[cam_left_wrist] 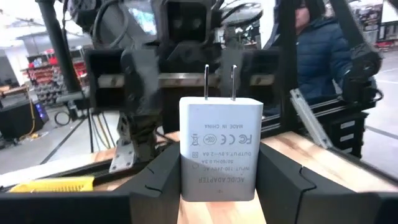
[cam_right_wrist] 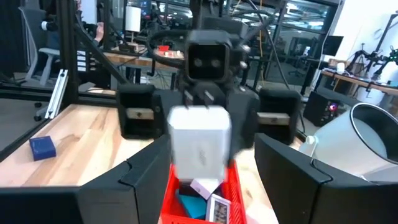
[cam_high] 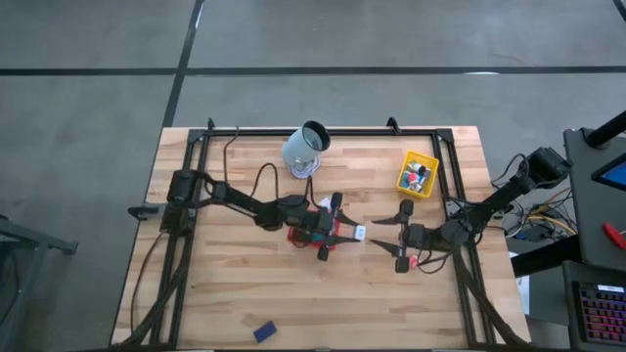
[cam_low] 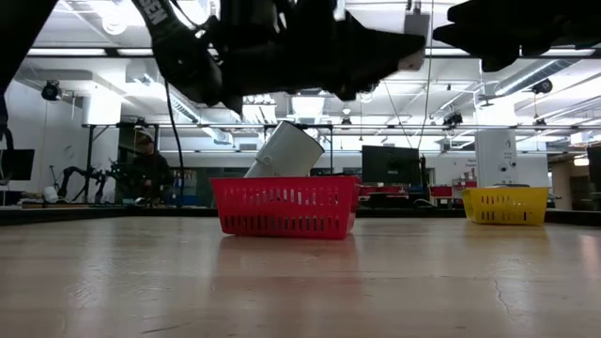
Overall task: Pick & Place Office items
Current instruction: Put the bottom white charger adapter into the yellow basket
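Observation:
A white plug adapter hangs above the right rim of the red mesh tray, with my left gripper shut on it. Its two prongs point straight up. My right gripper stands open and level just right of the adapter, facing it and touching nothing. Several small office items lie in the red tray. More items lie in the yellow mesh tray. A dark blue block rests flat near the table's near edge. My left gripper pinches the adapter's body by its two side faces between its two fingers, at the end away from the prongs. The fingers lie level and come from the table's left. The adapter is lifted clear, upright, printed face toward my left wrist, prongs up.
A large pale cup lies tipped on its side behind the red tray. Black frame rails run along the table's far, left and right edges. Bare wood spreads across the near half. A person in a blue jacket stands beyond the table.

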`<action>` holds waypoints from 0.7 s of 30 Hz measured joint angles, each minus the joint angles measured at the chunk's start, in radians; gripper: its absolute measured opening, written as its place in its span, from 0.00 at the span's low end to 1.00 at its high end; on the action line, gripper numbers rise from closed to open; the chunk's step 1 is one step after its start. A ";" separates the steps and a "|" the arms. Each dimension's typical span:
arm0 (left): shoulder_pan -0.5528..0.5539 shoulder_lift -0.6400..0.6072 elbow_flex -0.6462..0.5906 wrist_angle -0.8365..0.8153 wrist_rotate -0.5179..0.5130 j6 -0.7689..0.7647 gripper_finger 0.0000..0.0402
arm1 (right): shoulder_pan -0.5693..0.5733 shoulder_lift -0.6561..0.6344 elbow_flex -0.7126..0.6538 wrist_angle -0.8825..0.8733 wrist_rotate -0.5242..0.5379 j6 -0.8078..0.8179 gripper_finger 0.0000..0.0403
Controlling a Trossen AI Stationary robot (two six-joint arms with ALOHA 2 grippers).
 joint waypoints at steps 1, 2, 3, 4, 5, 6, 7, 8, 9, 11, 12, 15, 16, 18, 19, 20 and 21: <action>0.005 0.012 0.009 -0.004 0.001 -0.005 0.39 | 0.000 0.000 0.000 0.000 0.000 0.000 0.56; 0.010 0.023 0.022 -0.004 0.003 -0.008 0.39 | 0.000 0.000 0.000 0.000 0.000 0.000 0.56; 0.014 0.033 0.032 -0.003 0.009 -0.011 0.39 | 0.000 0.000 0.000 0.000 0.000 0.000 0.56; 0.017 0.042 0.042 -0.003 0.014 -0.014 0.39 | 0.000 0.000 0.000 0.000 0.000 0.000 0.56; 0.020 0.052 0.054 -0.002 0.017 -0.020 0.39 | 0.000 0.000 0.000 0.000 0.000 0.003 0.56; 0.023 0.064 0.065 0.001 0.019 -0.022 0.39 | 0.000 0.000 -0.002 -0.004 0.000 0.006 0.56; 0.026 0.069 0.071 0.000 0.022 -0.027 0.39 | 0.000 0.000 -0.003 -0.013 0.000 0.012 0.56; 0.028 0.076 0.077 -0.004 0.029 -0.028 0.39 | -0.001 0.000 -0.003 -0.023 0.000 0.023 0.56; 0.032 0.085 0.086 -0.003 0.036 -0.030 0.39 | -0.001 0.000 -0.003 -0.036 0.000 0.032 0.56; 0.034 0.089 0.091 -0.004 0.042 -0.035 0.39 | -0.001 0.000 -0.003 -0.050 0.003 0.047 0.56; 0.035 0.089 0.095 -0.006 0.042 -0.035 0.39 | -0.001 0.000 -0.004 -0.050 0.007 0.050 0.56; 0.038 0.090 0.097 -0.006 0.042 -0.035 0.39 | -0.001 -0.001 -0.004 -0.049 0.008 0.053 0.56; 0.038 0.090 0.097 -0.006 0.042 -0.035 0.39 | -0.001 0.000 -0.004 -0.050 0.008 0.053 0.56; 0.040 0.090 0.097 -0.006 0.042 -0.035 0.39 | -0.004 0.000 -0.004 -0.049 0.009 0.053 0.56; 0.040 0.090 0.097 -0.006 0.042 -0.035 0.39 | -0.005 0.000 -0.004 -0.049 0.009 0.053 0.56; 0.040 0.090 0.097 -0.006 0.042 -0.035 0.39 | -0.005 0.000 -0.004 -0.050 0.011 0.053 0.56; 0.040 0.090 0.097 -0.006 0.042 -0.035 0.39 | -0.008 0.000 -0.004 -0.051 0.011 0.053 0.56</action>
